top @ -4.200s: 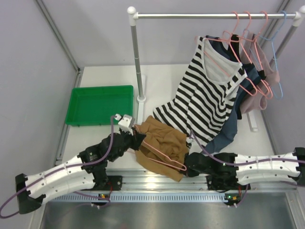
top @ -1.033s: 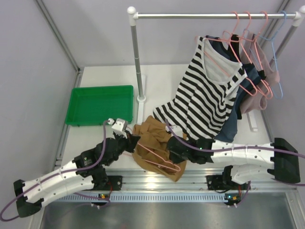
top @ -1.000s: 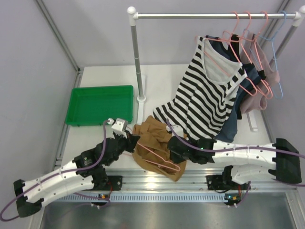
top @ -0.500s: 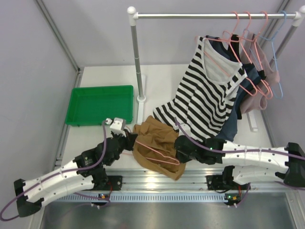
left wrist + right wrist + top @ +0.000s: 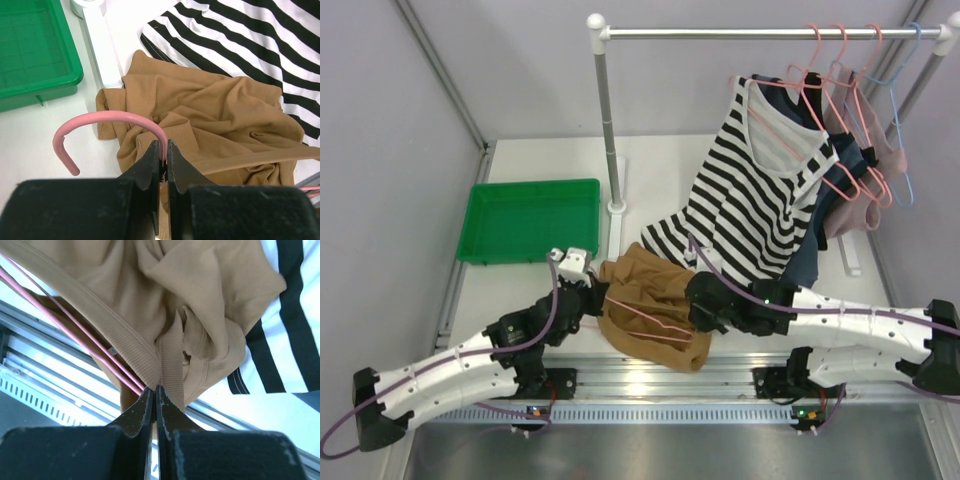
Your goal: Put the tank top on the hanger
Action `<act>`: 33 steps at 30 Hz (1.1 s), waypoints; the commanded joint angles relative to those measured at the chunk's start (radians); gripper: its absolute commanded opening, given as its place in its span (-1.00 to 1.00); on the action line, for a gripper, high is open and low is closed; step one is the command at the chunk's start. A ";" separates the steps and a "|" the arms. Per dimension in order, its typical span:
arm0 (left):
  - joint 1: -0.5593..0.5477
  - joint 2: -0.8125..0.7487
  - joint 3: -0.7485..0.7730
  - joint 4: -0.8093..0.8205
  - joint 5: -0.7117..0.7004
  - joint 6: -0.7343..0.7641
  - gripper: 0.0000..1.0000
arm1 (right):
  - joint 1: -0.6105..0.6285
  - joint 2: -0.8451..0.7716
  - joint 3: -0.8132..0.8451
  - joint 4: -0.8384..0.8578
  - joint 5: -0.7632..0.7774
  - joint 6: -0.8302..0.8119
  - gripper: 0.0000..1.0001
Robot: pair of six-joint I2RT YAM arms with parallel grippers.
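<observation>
Held the hanger by its hook with the left fingers, pinched tight on the pink wire. Pressed the right fingers together too, it seemed on a ribbed edge of the tank top, just where the pink wire ran in. Could not tell if the wire was caught there as well.

Found the tank top in a crumpled heap on the desk, close to the front edge and touching the striped top behind it. Saw the pink wire lying across the brown cloth and partly under it.

Looked like the middle step: getting the wire inside the top, with only one strap sitting on a shoulder of the hanger so far. Next, most likely: keep the hook steady on the left, pull the ribbed edge over the wire's corner on the right, and go slowly so the thin cloth does not slip or bunch.
</observation>
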 commanded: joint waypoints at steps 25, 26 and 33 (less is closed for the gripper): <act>-0.141 0.267 0.114 0.284 -0.147 -0.011 -1.00 | -0.172 0.249 0.313 0.048 -0.092 -0.156 -1.00; -0.142 0.270 0.122 0.285 -0.141 -0.008 -1.00 | -0.177 0.248 0.313 0.048 -0.093 -0.157 -1.00; -0.162 0.310 0.198 0.265 -0.166 0.014 -1.00 | -0.190 0.209 0.342 0.028 -0.089 -0.164 -0.81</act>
